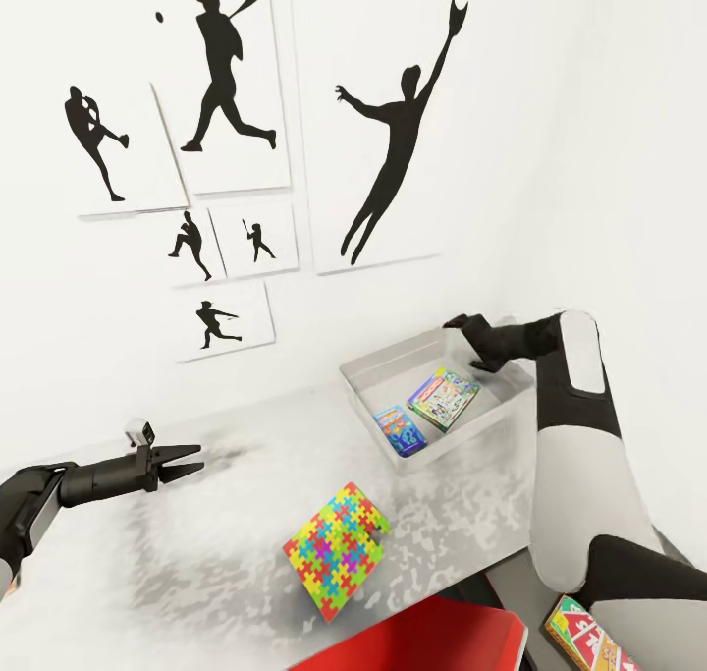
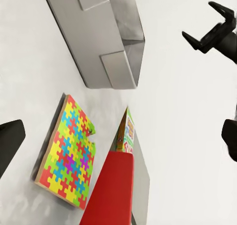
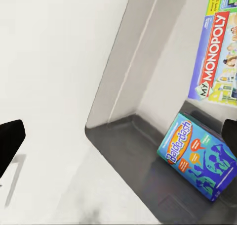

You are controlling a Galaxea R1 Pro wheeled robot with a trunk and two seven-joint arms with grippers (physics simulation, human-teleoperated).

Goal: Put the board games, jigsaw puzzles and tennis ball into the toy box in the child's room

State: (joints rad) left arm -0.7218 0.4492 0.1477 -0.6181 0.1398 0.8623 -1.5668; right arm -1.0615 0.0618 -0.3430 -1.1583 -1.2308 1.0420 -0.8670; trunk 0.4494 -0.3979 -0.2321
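Two board games [image 1: 427, 413] in toy box [image 1: 393, 366], frame centre-right; one jigsaw puzzle [image 1: 336, 550] on desk [image 1: 196, 553]; left gripper [image 1: 187, 460] apart; right gripper [image 1: 466, 342] state unclear.

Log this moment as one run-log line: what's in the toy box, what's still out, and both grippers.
toy box: blue game, green-pink game | table: jigsaw puzzle | right gripper: over box far rim, empty | left gripper: open, above table
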